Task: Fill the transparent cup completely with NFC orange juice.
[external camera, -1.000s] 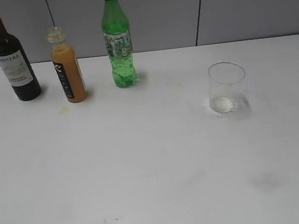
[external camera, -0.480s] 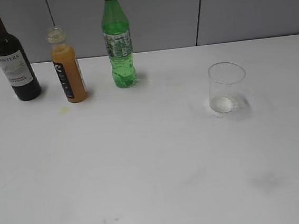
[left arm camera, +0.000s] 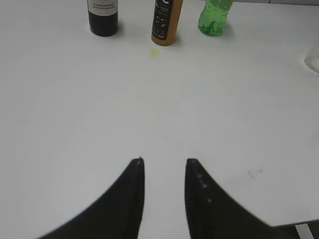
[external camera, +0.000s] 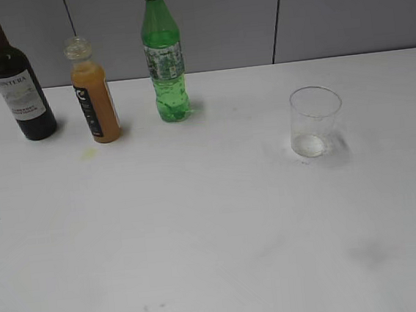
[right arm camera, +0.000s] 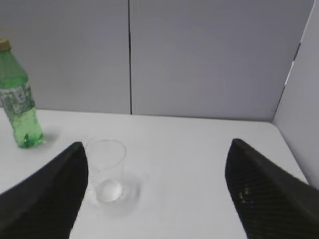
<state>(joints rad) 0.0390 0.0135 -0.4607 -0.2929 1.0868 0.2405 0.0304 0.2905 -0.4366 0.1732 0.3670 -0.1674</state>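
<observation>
— Two tools, so how do they stand?
— Left tool (left arm camera: 164,162) has a narrow gap between its fingers, holding nothing, hovering over bare table (external camera: 216,236). Right tool (right arm camera: 157,149) is spread wide, empty too.
— Where's the transparent cup (right arm camera: 105,171)?
— Upright well ahead of the right tool and below it, not touching.
— And the NFC orange juice (left arm camera: 167,22)?
— Far ahead of the left tool, between the wine bottle (left arm camera: 102,17) and green soda bottle (left arm camera: 214,17).

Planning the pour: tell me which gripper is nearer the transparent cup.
Right. The right gripper is open with the transparent cup well ahead and lower down. The left gripper has the cup only at the far right edge of its view.
</observation>
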